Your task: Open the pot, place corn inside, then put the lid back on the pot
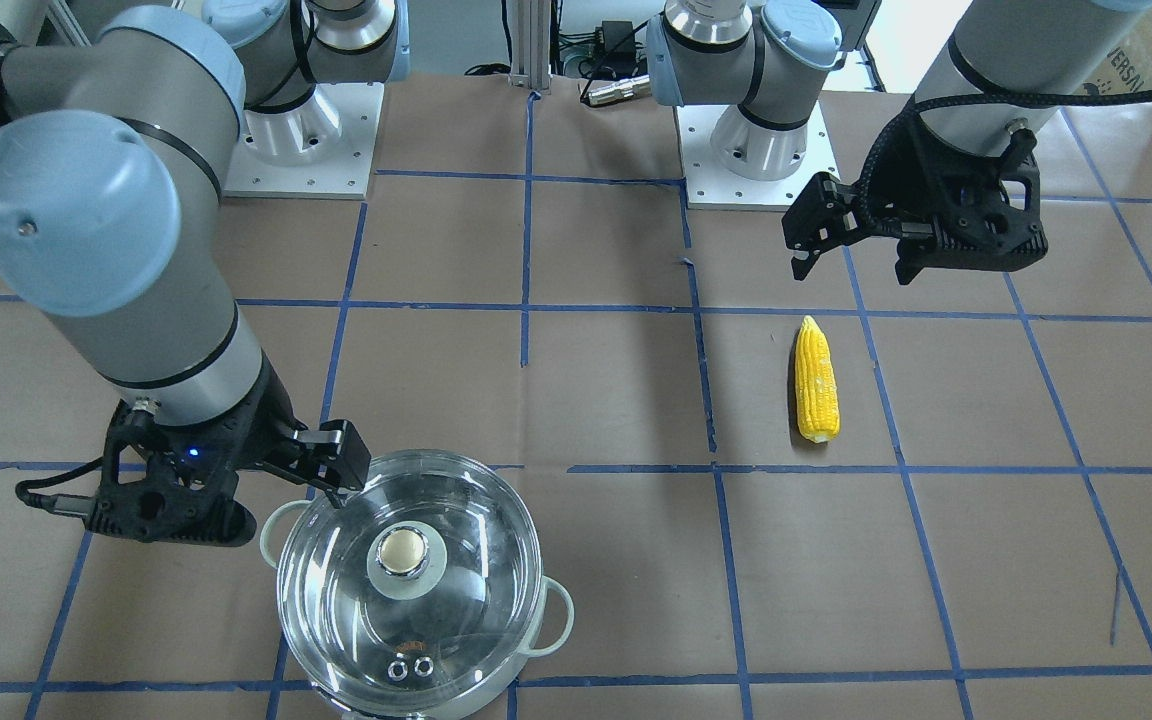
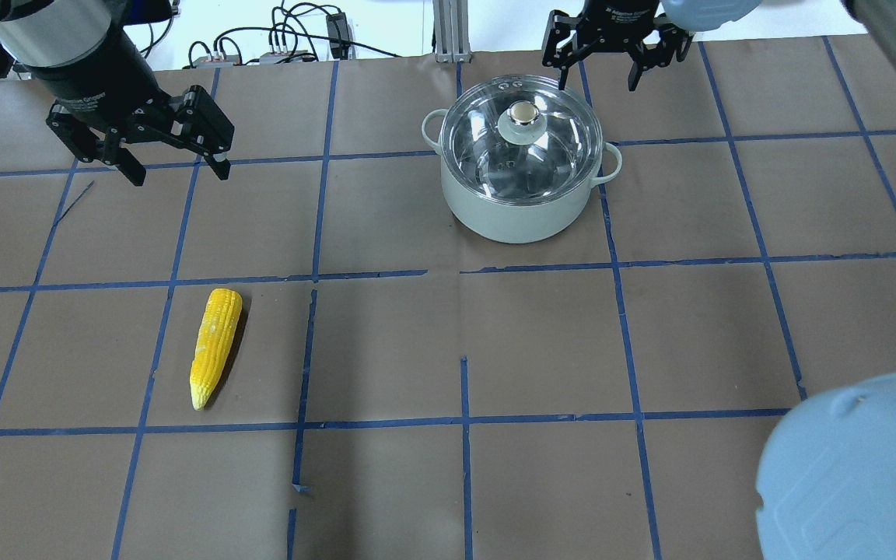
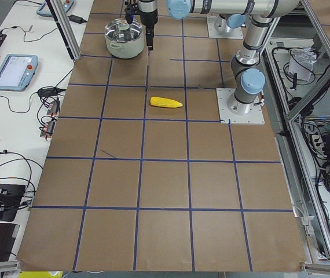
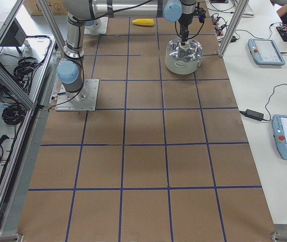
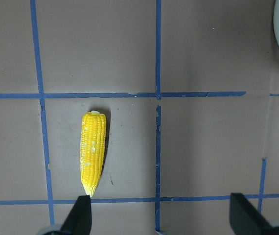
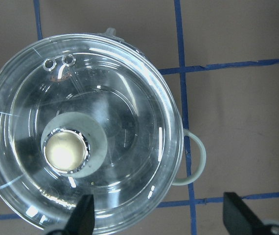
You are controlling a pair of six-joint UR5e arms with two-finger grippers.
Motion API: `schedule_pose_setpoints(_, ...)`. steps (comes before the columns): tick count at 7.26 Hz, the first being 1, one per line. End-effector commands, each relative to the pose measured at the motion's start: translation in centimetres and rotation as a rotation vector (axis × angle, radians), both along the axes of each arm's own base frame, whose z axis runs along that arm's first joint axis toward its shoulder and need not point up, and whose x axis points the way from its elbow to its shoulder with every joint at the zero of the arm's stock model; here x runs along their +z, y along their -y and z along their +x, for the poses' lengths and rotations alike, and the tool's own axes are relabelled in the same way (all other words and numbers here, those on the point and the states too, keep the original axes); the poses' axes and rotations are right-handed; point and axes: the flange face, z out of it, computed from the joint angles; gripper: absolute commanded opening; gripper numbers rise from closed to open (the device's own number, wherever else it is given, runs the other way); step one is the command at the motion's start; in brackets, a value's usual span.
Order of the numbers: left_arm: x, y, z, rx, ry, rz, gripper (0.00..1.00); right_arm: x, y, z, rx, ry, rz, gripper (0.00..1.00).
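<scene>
Brown paper [image 2: 541,342] covers my whole table, split into squares by blue tape lines [image 2: 465,467], some of them torn or broken short. Past the far edge is a tangle of cables [image 2: 285,39], and a white side bench holds tablets [image 4: 267,50] beside the metal frame posts. The pot [image 2: 518,210] stands in my right half toward the far edge. The glass lid [image 2: 495,163] is seated on it, with its knob [image 2: 523,113] in the middle. My right claw [image 6: 160,220] hangs above the pot, off to one side of the knob, its jaws spread and touching nothing. The corn [image 2: 215,346] lies flat on the paper in my left half, well apart from the pot, inside one taped square with its pointed end toward my base. My left claw [image 2: 180,175] hovers above the paper on the corn's far side, jaws wide and holding nothing. Between corn and pot the paper is bare, and on my near side several bare squares run out to the table's edge.
</scene>
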Motion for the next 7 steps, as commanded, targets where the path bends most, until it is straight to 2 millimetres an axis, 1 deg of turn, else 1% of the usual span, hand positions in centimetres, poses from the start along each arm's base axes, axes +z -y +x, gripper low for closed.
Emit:
schedule_pose_setpoints(1,-0.1,0.3,0.3,0.002,-0.003,-0.001,1.0,-1.9,1.3,1.2,-0.052,0.006,-0.025,0.92)
schedule_pose_setpoints(2,0.0,0.4,0.4,0.004,0.006,-0.003,1.0,-2.5,1.5,1.7,-0.062,0.01,-0.022,0.92)
schedule_pose_setpoints(4,0.0,0.4,0.4,0.015,0.009,-0.003,1.0,-4.2,2.0,4.3,-0.061,0.014,-0.049,0.93)
schedule_pose_setpoints(5,0.0,0.5,0.4,0.014,0.008,-0.005,1.0,-4.3,1.9,5.4,-0.084,0.017,-0.052,0.93)
schedule_pose_setpoints(6,0.1,0.7,0.4,0.014,0.01,-0.021,1.0,-4.7,1.6,6.1,-0.086,0.005,-0.047,0.93)
schedule_pose_setpoints(7,0.5,0.8,0.5,0.014,0.016,-0.03,1.0,-5.5,1.9,6.2,-0.081,-0.011,-0.04,0.92)
